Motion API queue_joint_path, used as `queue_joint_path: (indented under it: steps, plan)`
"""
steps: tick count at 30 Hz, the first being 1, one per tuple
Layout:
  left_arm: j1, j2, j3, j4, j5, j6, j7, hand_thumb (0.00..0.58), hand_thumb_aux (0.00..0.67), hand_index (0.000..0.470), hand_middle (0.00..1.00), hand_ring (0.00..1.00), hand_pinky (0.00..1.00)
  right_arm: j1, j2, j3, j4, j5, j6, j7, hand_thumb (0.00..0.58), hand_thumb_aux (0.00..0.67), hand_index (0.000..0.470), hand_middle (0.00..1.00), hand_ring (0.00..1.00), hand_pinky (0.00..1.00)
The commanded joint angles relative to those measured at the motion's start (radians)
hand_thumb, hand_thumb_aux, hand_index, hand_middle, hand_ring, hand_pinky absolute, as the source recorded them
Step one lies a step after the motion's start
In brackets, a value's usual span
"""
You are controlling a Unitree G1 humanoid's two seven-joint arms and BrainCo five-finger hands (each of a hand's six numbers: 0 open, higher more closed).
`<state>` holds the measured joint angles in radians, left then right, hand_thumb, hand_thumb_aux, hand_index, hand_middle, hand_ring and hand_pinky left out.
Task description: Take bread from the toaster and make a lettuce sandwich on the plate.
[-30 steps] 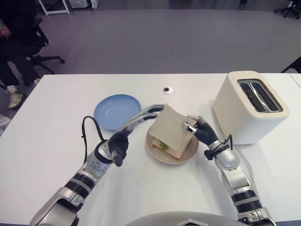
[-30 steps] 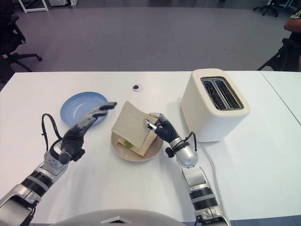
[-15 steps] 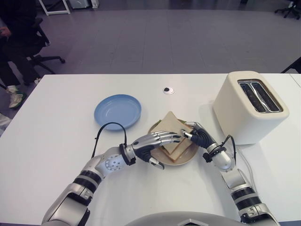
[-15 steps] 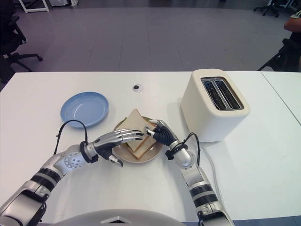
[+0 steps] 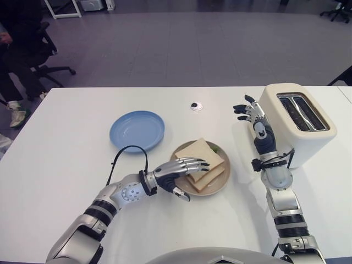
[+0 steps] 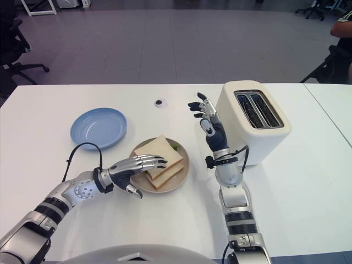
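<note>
Here, in the left eye view, the sandwich point(image 5: 204, 159) lies on the tan plate point(image 5: 220, 185), with the left hand point(image 5: 173, 171) stretched flat against its near-left edge, gripping nothing. In the right eye view, the right hand point(image 6: 209, 124) stands raised just beside the toaster point(image 6: 250, 129), fingers spread and empty. Lettuce point(image 6: 174, 146) peeks from under the top slice.

The sandwich point(image 5: 204, 155) is two slices of pale bread stacked slightly askew. It lies flat on a round tan plate point(image 5: 221, 183), at the fingertips of the left hand point(image 5: 175, 169). A scrap of green lettuce point(image 5: 216, 147) peeks out at the sandwich's far edge. The cream two-slot toaster point(image 5: 273, 110) stands upright just to the right of the raised right hand point(image 5: 254, 118), its slots dark.
</note>
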<state>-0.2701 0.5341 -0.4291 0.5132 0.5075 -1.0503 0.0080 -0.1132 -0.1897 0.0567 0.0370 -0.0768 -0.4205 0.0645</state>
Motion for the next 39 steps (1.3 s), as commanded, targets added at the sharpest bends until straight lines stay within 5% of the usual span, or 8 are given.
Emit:
queue_joint_path:
  steps: [1,4,12,28,32,36,37,39]
  plan:
    - [0.011,-0.035,0.059,-0.139,-0.344,-0.109,0.024,0.493,0.410,0.288,0.08,0.08,0.08,0.062,-0.017,0.106,-0.082,0.110,-0.083,0.173,0.580,0.659,0.463,0.93,0.93,0.93]
    - [0.037,0.034,-0.042,-0.274,-0.645,-0.147,-0.066,0.580,0.670,0.470,1.00,1.00,1.00,0.126,-0.087,0.218,-0.155,0.186,-0.143,0.353,0.580,0.670,0.470,1.00,1.00,1.00]
    - [0.127,0.387,-0.546,-0.445,-0.943,-0.244,-0.645,0.580,0.670,0.470,1.00,1.00,1.00,0.282,-0.468,0.413,-0.206,0.283,-0.236,0.884,0.580,0.670,0.470,1.00,1.00,1.00]
    - [0.062,0.021,-0.054,0.033,-0.188,0.094,-0.297,0.580,0.670,0.470,1.00,1.00,1.00,0.053,-0.164,0.320,0.155,-0.166,-0.099,0.421,0.580,0.670,0.470,1.00,1.00,1.00]
    - [-0.012,-0.068,0.083,0.056,-0.046,0.160,0.007,0.000,0.000,0.000,0.61,0.61,0.61,0.027,-0.106,0.256,0.168,-0.149,-0.075,0.308,0.580,0.670,0.470,1.00,1.00,1.00]
    - [0.000,-0.126,0.178,-0.017,-0.166,0.052,0.095,0.000,0.000,0.000,0.00,0.00,0.00,0.025,-0.078,0.174,0.086,-0.037,-0.149,0.259,0.580,0.670,0.470,0.95,0.95,0.95]
    - [0.014,-0.133,0.188,-0.052,-0.244,0.014,0.085,0.000,0.000,0.000,0.00,0.00,0.00,0.031,-0.074,0.156,0.050,0.009,-0.175,0.260,0.551,0.520,0.365,0.85,0.85,0.85]
    - [0.041,-0.135,0.189,-0.127,-0.409,-0.037,0.052,0.000,0.000,0.000,0.00,0.00,0.00,0.045,-0.064,0.121,-0.022,0.118,-0.204,0.266,0.000,0.000,0.000,0.22,0.22,0.22]
